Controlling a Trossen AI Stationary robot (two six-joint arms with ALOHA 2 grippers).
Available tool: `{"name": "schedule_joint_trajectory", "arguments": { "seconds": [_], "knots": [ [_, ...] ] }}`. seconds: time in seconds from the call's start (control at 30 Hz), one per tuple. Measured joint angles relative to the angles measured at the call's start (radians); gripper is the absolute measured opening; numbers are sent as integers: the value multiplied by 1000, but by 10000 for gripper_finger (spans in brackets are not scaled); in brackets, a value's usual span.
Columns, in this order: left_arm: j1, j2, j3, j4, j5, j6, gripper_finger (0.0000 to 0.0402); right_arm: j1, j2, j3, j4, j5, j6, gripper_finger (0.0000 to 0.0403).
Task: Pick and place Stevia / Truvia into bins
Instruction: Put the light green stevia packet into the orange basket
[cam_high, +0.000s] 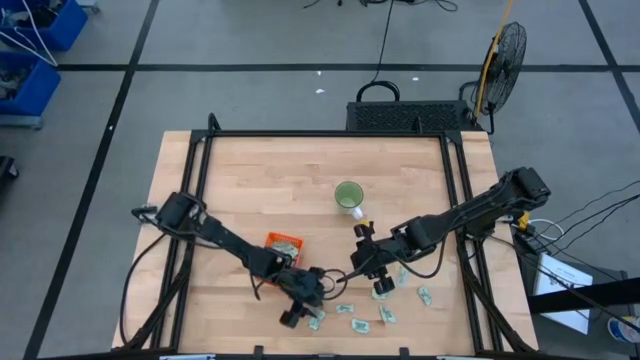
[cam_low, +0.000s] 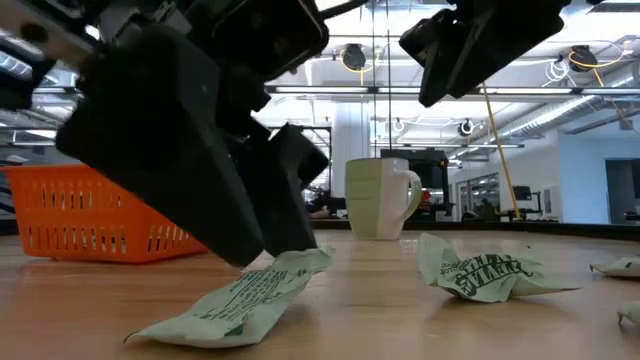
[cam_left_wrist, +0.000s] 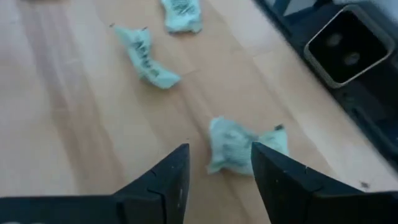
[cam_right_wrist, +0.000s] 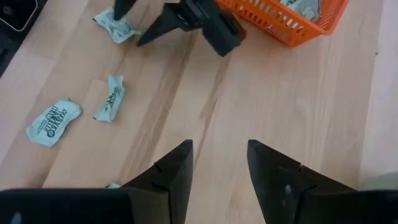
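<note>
Several small white-and-green sachets lie flat or crumpled on the near part of the wooden table, such as one (cam_high: 358, 325) and another (cam_low: 485, 270). The orange basket (cam_high: 283, 245) stands left of middle with sachets inside (cam_right_wrist: 305, 7). My left gripper (cam_high: 303, 312) is open and low over a crumpled sachet (cam_left_wrist: 239, 144), which lies partly between its fingertips (cam_left_wrist: 219, 155). In the low view the same sachet (cam_low: 245, 298) lies on the table under the fingers. My right gripper (cam_high: 368, 283) is open, holds nothing and hangs above the table (cam_right_wrist: 219, 152) to the right of the left one. My left gripper comes slanting down from above with one finger (cam_left_wrist: 177, 165) over the middle of the crumpled sachet, which lies on the table. Whether the fingertips touch it, I cannot tell.
A round green cup (cam_high: 349, 195) with a handle stands toward the far side (cam_low: 380, 200). Loose sachets (cam_right_wrist: 53, 121) (cam_right_wrist: 109, 96) lie near the table's near edge. A black frame runs along the table's sides (cam_high: 200, 160). Bare wood lies between the cup and the basket.
</note>
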Motion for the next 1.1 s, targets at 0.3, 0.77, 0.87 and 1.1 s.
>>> {"name": "schedule_joint_trajectory", "arguments": {
  "seconds": [0.3,0.77,0.87,1.1],
  "knots": [
    [10,3,1,26,32,44,135,0,0,-10,3,0,0,144],
    [26,13,1,19,71,25,97,0,0,-10,4,0,0,144],
    [27,13,1,18,71,32,97,0,0,-10,4,-1,0,144],
    [27,13,1,11,79,51,88,0,0,-10,4,-1,0,144]
  ]
}}
